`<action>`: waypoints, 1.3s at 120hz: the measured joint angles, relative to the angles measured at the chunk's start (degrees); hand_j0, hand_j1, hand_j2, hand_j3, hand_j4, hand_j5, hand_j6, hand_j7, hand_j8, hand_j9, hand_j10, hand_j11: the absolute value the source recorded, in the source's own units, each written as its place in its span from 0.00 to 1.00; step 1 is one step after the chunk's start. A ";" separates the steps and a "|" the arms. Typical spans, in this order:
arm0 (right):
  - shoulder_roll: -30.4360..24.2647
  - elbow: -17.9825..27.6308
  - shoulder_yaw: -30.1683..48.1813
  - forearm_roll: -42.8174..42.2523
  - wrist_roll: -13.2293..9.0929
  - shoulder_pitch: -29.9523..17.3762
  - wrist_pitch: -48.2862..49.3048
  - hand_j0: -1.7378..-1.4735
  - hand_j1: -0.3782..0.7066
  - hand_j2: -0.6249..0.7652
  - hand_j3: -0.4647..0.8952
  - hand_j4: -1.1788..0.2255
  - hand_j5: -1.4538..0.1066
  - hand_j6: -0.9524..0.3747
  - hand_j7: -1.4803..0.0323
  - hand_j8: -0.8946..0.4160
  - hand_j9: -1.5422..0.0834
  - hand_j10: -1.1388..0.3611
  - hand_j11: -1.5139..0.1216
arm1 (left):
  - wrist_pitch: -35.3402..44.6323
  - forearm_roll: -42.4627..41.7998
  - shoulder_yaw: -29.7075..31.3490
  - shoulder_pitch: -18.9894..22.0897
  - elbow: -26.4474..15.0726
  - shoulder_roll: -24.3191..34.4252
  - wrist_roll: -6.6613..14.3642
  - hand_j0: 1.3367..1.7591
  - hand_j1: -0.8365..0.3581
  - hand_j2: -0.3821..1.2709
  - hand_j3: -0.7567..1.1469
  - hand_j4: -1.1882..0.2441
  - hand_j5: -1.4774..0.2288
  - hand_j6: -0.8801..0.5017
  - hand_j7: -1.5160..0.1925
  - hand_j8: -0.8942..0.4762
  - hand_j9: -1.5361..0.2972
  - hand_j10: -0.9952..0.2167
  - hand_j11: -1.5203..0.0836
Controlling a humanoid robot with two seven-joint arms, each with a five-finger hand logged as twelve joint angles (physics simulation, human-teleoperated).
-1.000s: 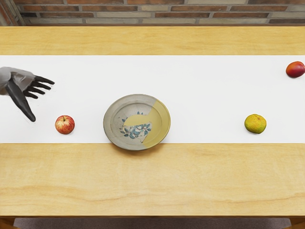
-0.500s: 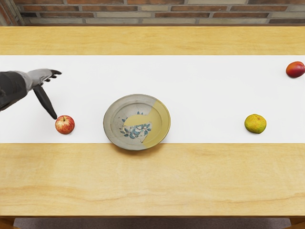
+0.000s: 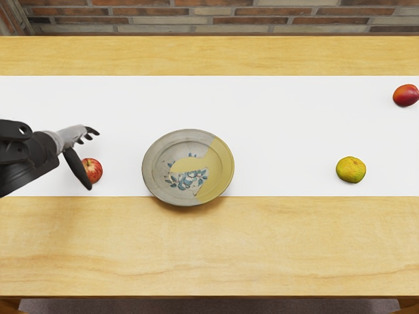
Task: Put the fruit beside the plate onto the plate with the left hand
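Moved since half a second ago: left hand [image 3: 73,148], now lower and nearer the apple; all fruit and plate unchanged.

- Apple [image 3: 95,170]: red, round, no long axis to speak of; stem direction cannot be told. Lies on the white runner [image 3: 281,118], just left of the plate [image 3: 221,149], apart from its rim.
- Left hand: fingers [image 3: 90,133] spread, holding nothing; dark thumb slants down across the apple's left side, hiding part of it. Contact cannot be told.
- Citrus fruit [image 3: 351,169]: well right of the plate.
- Red fruit [image 3: 405,95]: far right edge.
- Surface: pale wooden table [image 3: 209,248].
- Room: brick wall [image 3: 209,16] behind.
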 joint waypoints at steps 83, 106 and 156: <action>0.00 0.00 0.00 0.00 0.00 0.00 0.00 0.30 0.03 0.45 0.34 0.84 0.93 0.72 0.98 0.68 0.95 0.76 0.93 | 9.96 -0.11 3.02 -0.15 -4.18 -1.21 0.40 0.76 0.66 0.27 0.40 0.60 0.61 0.40 0.64 0.41 0.60 0.55 0.68; 0.00 0.00 0.00 0.00 0.00 0.00 0.00 0.30 0.03 0.45 0.34 0.84 0.93 0.72 0.98 0.68 0.95 0.76 0.93 | 10.61 -0.02 3.85 -0.18 -4.23 -1.39 0.50 0.76 0.58 0.29 0.40 0.53 0.54 0.33 0.56 0.34 0.53 0.47 0.60; 0.00 0.00 0.00 0.00 0.00 0.00 0.00 0.30 0.03 0.45 0.34 0.84 0.93 0.72 0.98 0.68 0.95 0.76 0.93 | 9.64 0.20 4.30 -0.88 -4.24 -3.23 1.33 0.76 0.49 0.35 0.40 0.45 0.45 0.29 0.47 0.29 0.44 0.37 0.50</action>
